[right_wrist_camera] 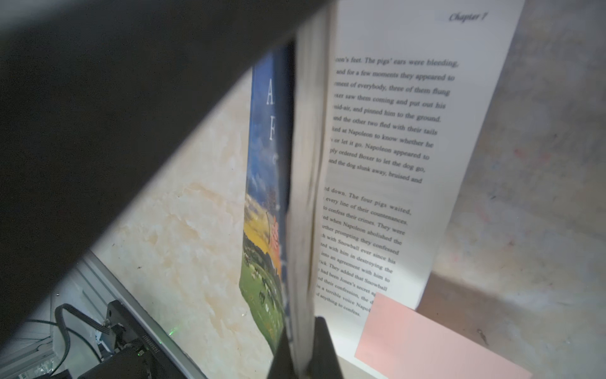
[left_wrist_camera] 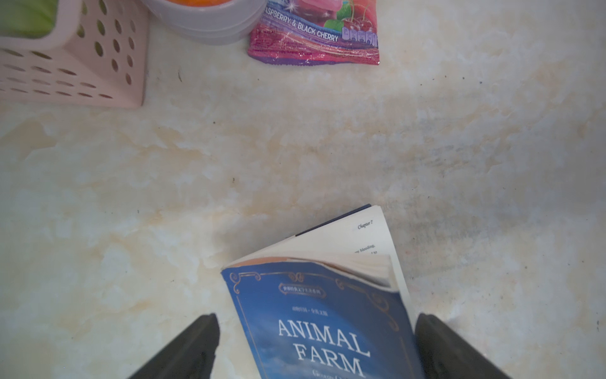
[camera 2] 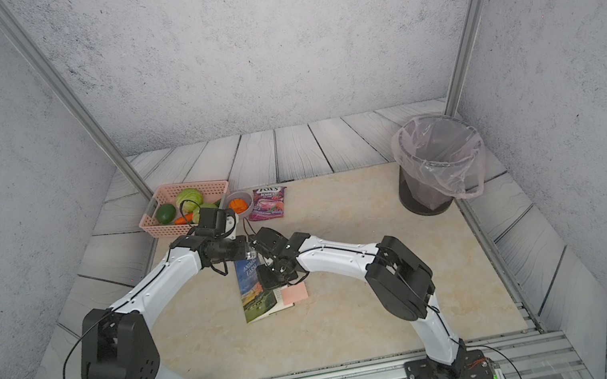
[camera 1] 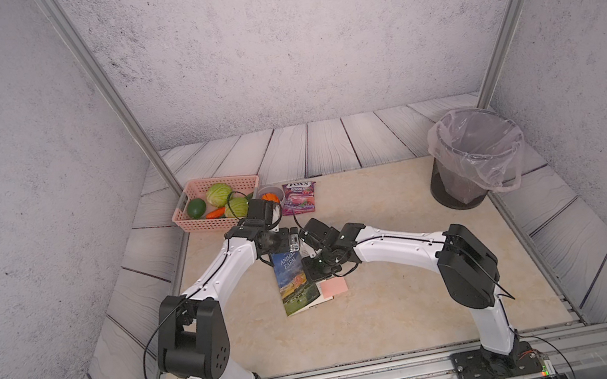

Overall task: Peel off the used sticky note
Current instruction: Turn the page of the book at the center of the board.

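The book "Animal Farm" [camera 1: 293, 285] [camera 2: 255, 298] lies near the middle of the table, partly opened. My right gripper [right_wrist_camera: 301, 328] [camera 1: 314, 272] is shut on its blue cover [right_wrist_camera: 265, 164] and a stack of pages, holding them up on edge. The exposed page [right_wrist_camera: 393, 147] reads "Chapter 7". A pink sticky note [right_wrist_camera: 426, 341] [camera 1: 334, 287] [camera 2: 295, 294] sits on that page's near corner and juts past its edge. My left gripper [left_wrist_camera: 316, 320] [camera 1: 294, 242] hovers open over the book's far end, one finger on each side of the cover [left_wrist_camera: 321, 328], holding nothing.
At the back left stand a pink basket [camera 1: 202, 225] of vegetables, a grey bowl [camera 1: 268, 196] with orange pieces and a purple candy bag [camera 1: 299, 197]. A dark bin [camera 1: 457, 188] lined with clear plastic stands at the back right. Both arms meet over the book.
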